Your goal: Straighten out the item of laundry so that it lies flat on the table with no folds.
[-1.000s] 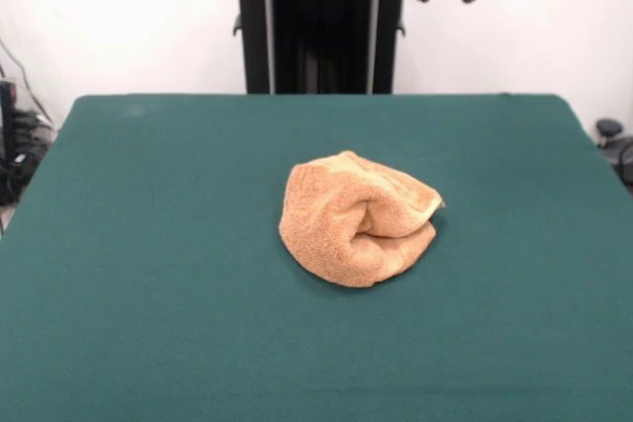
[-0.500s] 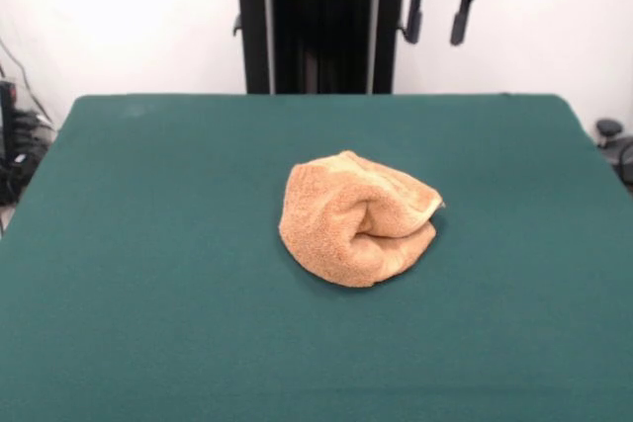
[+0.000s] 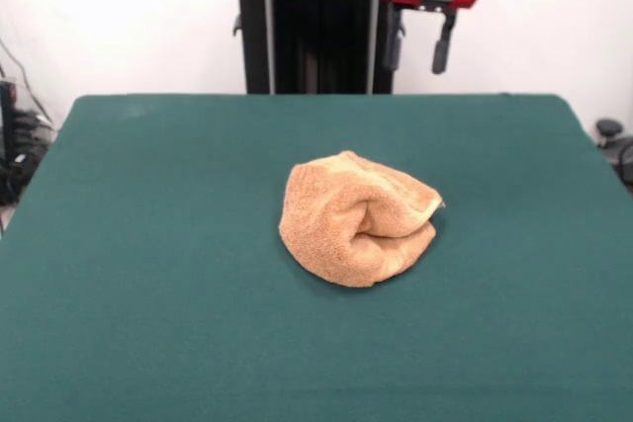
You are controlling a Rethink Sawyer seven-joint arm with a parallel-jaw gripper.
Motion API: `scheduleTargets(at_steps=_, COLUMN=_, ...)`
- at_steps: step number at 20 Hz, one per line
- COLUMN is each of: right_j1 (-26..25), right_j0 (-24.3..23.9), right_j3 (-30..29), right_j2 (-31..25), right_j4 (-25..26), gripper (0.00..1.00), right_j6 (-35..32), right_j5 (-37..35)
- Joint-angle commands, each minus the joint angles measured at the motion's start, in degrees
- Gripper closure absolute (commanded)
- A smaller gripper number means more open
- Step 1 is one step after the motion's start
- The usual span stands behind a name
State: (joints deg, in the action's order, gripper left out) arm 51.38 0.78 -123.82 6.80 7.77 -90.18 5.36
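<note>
The item of laundry (image 3: pixel 356 231) is an orange-tan terry towel. It lies crumpled and folded over itself in a rounded heap near the middle of the dark green table (image 3: pixel 148 264). A hemmed corner sticks out at its right side. My gripper (image 3: pixel 415 58) hangs from a red head above the table's far edge, well behind the towel and high above it. Its two black fingers are spread apart and hold nothing.
The robot's black pedestal (image 3: pixel 316 27) stands behind the table's far edge. Cables and dark equipment (image 3: pixel 15 145) sit off the left edge, and a small black object (image 3: pixel 608 130) off the right edge.
My gripper has come down and moved left over the last second, so its red head now shows. The towel has not moved.
</note>
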Motion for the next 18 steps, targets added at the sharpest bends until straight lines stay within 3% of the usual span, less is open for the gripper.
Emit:
scheduleTargets(at_steps=1, right_j1=-1.55, right_j0=-2.09, right_j3=-4.50, right_j2=-5.90, right_j4=0.36, gripper=0.00, right_j6=-17.31, right_j5=12.25)
scheduleTargets(at_steps=18, right_j1=-4.81, right_j0=-4.69, right_j3=-7.16, right_j2=-11.23, right_j4=-0.15, gripper=0.00, right_j6=-21.74, right_j5=23.94)
